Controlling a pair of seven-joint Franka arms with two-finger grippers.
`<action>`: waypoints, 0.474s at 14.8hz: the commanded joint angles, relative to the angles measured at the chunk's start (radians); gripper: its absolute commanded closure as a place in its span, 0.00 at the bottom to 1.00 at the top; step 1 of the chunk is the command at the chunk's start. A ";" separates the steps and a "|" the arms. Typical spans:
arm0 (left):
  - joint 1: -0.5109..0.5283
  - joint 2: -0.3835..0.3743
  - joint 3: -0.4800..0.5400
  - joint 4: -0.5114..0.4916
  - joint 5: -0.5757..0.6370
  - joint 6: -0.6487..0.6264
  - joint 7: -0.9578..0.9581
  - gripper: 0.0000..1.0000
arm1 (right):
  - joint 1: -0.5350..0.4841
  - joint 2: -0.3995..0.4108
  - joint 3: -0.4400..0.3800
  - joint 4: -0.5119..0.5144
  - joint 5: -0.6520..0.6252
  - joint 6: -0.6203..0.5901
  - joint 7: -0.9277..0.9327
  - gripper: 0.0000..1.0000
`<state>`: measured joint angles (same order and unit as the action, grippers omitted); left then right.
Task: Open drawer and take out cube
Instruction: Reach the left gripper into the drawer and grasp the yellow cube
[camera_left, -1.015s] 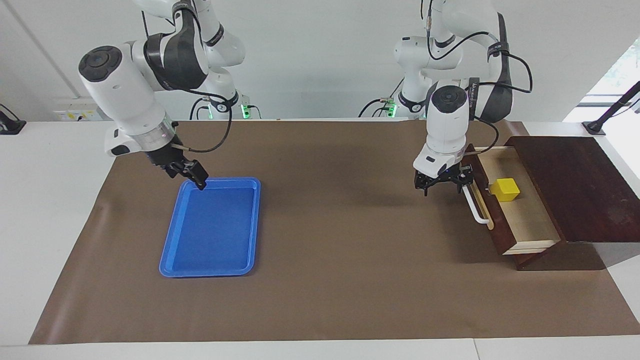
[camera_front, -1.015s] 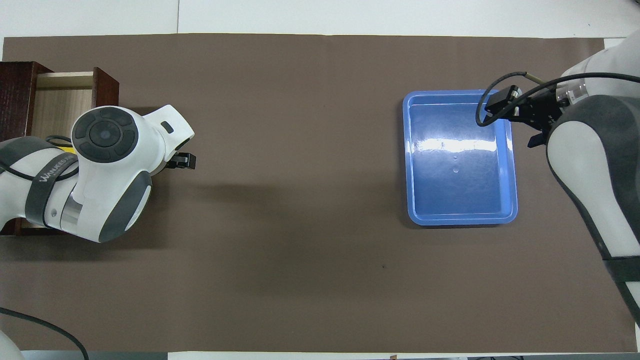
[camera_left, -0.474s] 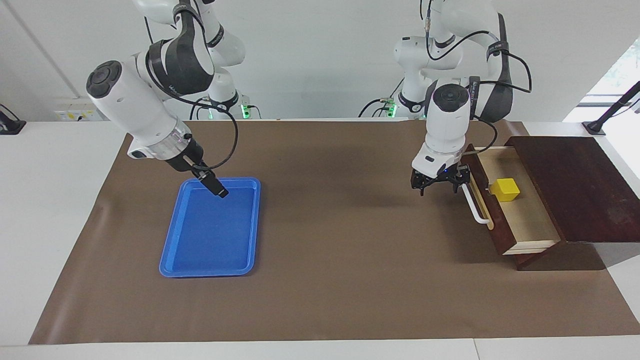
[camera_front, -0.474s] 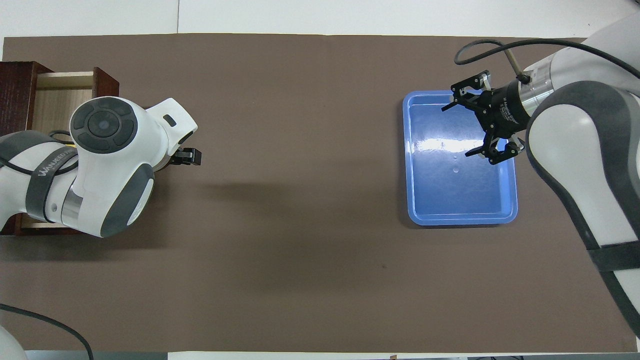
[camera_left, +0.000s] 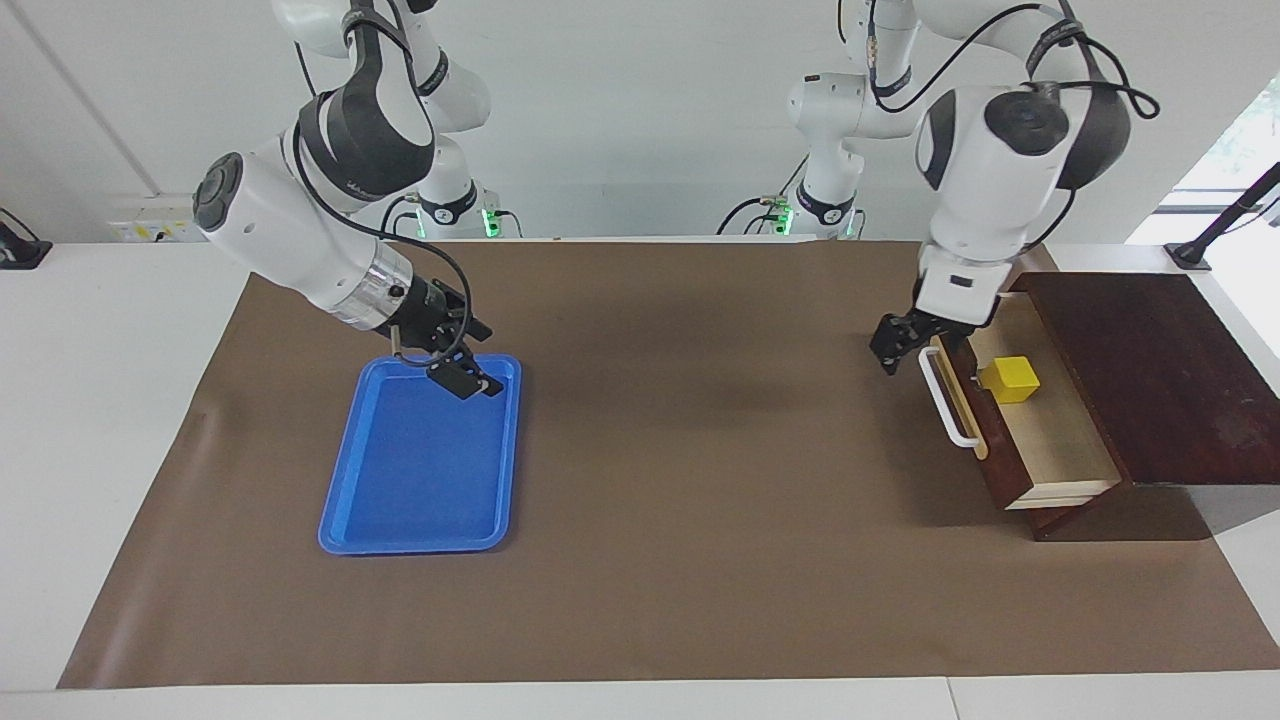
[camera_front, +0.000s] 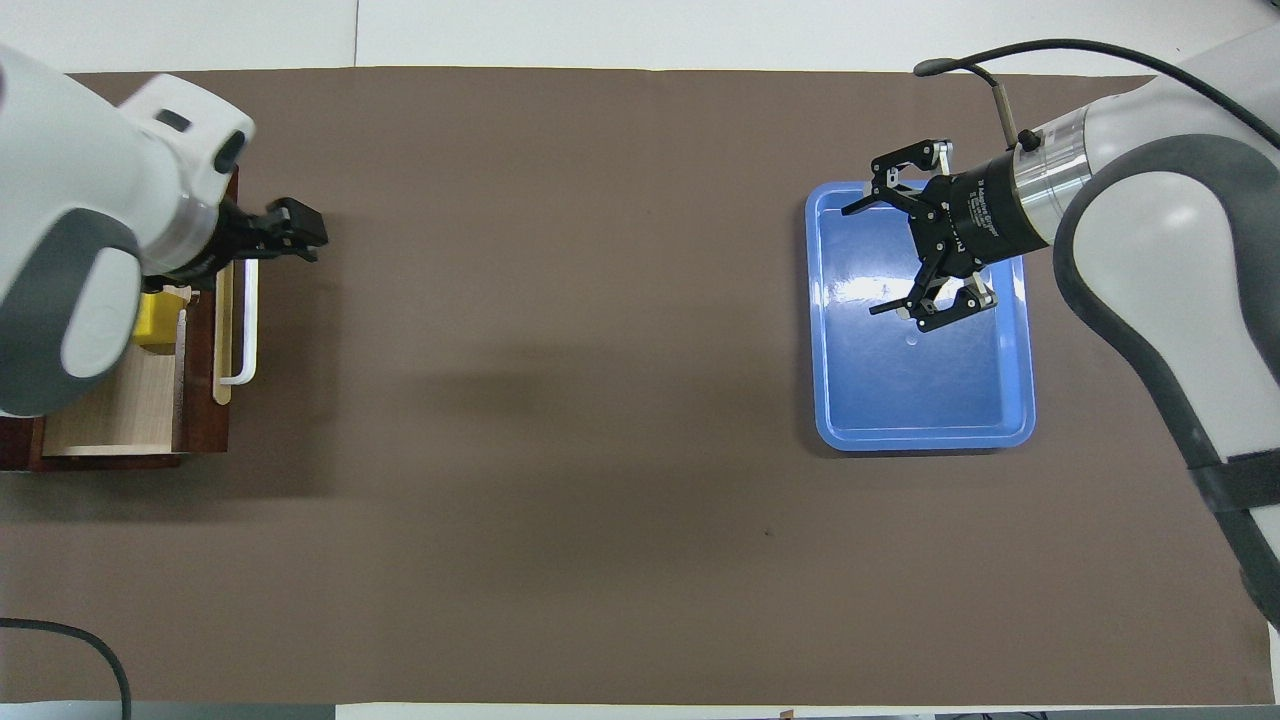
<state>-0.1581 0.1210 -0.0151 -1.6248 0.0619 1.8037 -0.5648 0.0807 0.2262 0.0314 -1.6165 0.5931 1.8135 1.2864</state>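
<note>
1. The drawer (camera_left: 1040, 420) stood pulled out of its dark wooden box (camera_left: 1150, 370) at the left arm's end of the table, its pale inside open to view and its white bar handle (camera_left: 945, 400) facing the middle of the table.
2. The cube (camera_left: 1010, 379) — small and bright yellow — sat on the drawer's floor, close against the inner face of the drawer front and toward the end of the drawer nearer the robots. Nothing touched it.
3. The left gripper (camera_left: 893, 350) hung in the air just beside the handle's end farther from the robots, over the brown mat (camera_left: 700, 450) in front of the drawer front. Its fingers were apart and held nothing; in the overhead view it (camera_front: 290, 228) showed clear of the handle, not around it.
4. The right gripper (camera_left: 466, 376) hovered over the blue tray (camera_left: 420, 520), above the tray's end farther from the robots. Its fingers were spread wide — seen plainly from above (camera_front: 900, 255) — and it carried nothing.
5. The tray lay flat on the mat toward the right arm's end of the table, well apart from the drawer, with nothing in it.
</note>
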 joint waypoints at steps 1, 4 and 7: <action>0.119 0.019 -0.003 0.057 -0.051 -0.037 -0.204 0.00 | 0.000 -0.002 0.008 -0.041 0.086 0.058 0.036 0.00; 0.144 0.011 0.023 0.039 -0.045 -0.024 -0.555 0.00 | 0.025 -0.010 0.008 -0.083 0.139 0.076 0.031 0.00; 0.179 -0.003 0.040 -0.029 -0.013 0.008 -0.717 0.00 | 0.025 -0.028 0.010 -0.121 0.140 0.064 0.027 0.00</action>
<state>-0.0011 0.1250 0.0197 -1.6108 0.0298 1.7938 -1.1598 0.1062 0.2309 0.0395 -1.6879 0.7082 1.8637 1.3083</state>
